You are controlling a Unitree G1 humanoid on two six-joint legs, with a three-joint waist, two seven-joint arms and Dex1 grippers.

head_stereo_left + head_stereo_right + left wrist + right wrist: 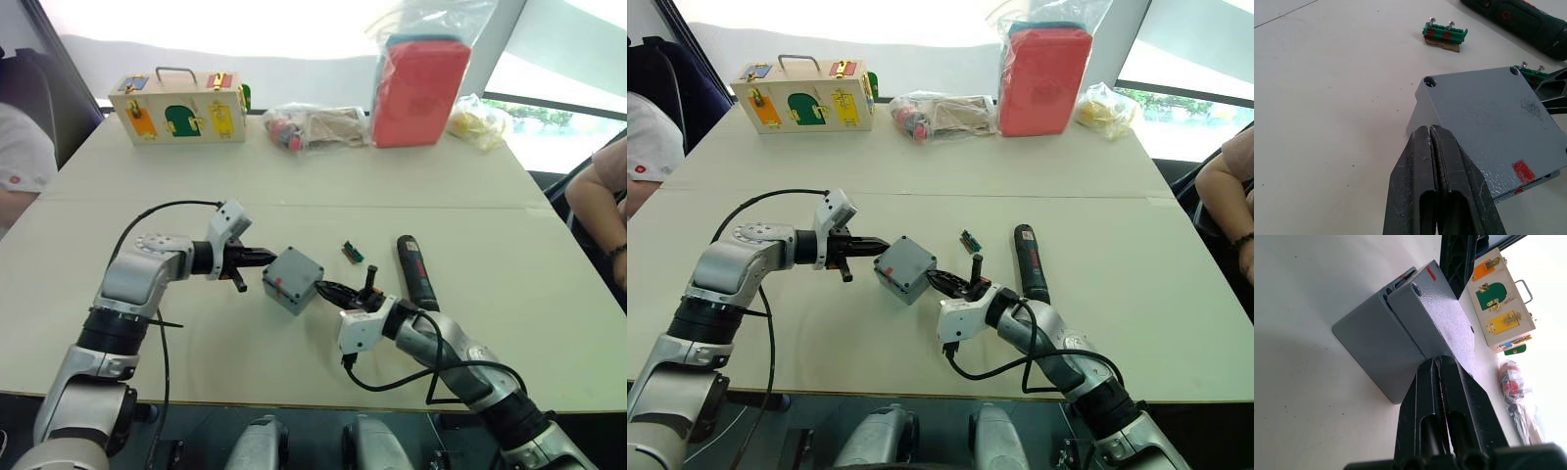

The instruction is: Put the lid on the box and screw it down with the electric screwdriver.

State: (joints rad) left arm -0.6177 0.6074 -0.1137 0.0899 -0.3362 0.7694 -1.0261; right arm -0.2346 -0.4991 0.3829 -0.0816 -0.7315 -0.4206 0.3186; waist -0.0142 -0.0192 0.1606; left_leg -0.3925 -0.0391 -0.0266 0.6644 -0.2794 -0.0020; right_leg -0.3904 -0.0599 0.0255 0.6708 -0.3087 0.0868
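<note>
Left gripper (pixel 263 258) clenched, fingertips at the box's (pixel 293 279) left edge, mid-table, lid (pixel 1493 120) on top. Right gripper (pixel 328 290) clenched too, touching the box's right side. Electric screwdriver (pixel 415 271) lies just right, green connector (pixel 353 253) near.

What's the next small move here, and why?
Probably nudge the lid square onto the box with both closed hands pressing from opposite sides: the left hand and the right hand each touch the box, and the right wrist view shows the lid offset at one edge, not flush. The electric screwdriver lies untouched on the table.
</note>
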